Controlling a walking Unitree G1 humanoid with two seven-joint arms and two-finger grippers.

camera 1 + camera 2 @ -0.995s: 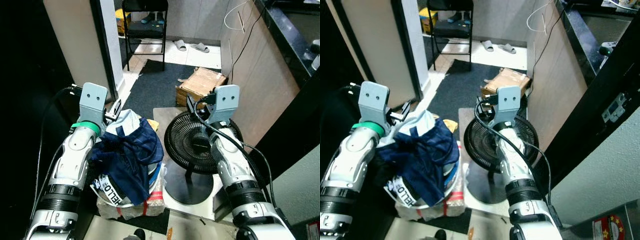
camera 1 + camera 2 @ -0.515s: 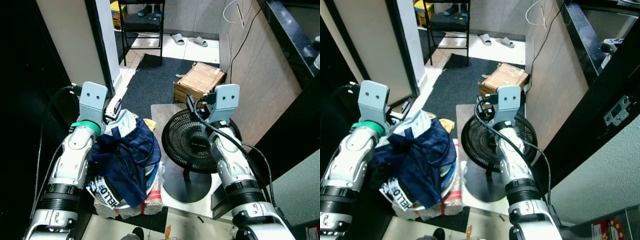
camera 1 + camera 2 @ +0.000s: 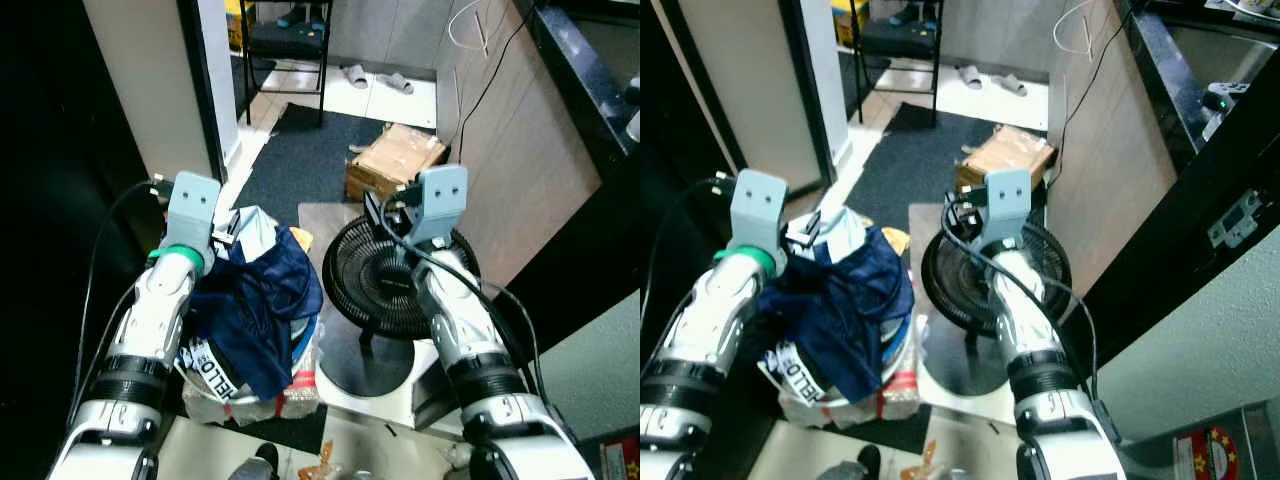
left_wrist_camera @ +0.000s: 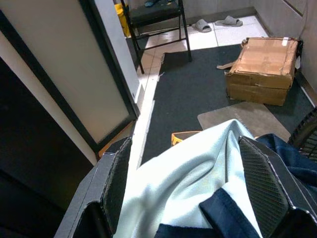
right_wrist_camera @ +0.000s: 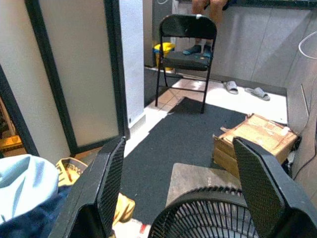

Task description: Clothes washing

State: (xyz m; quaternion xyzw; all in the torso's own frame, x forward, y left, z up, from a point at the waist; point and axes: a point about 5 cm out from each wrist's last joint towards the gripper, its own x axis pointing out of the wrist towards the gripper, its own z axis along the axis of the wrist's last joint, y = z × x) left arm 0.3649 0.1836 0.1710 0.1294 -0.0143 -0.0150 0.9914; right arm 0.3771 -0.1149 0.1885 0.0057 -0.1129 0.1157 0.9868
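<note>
Down on the floor, a heap of clothes (image 3: 255,310) sits piled in a basket (image 3: 300,385) to the robot's left, mostly a navy garment with a pale blue one (image 4: 190,173) on top and a white band printed with black letters (image 3: 210,368) hanging at the front. The left tool (image 4: 190,186) is open around the pale blue cloth, which bulges up between its two black fingers (image 4: 116,183). The right tool (image 5: 176,191) hangs spread wide with nothing between its fingers, above a black floor fan (image 3: 385,285) that stands just beside the basket. Beyond lie a dark mat (image 3: 320,160), a taped cardboard box (image 3: 395,160), a black folding chair (image 5: 188,37) and a pair of slippers (image 3: 375,78) on the tiles.
</note>
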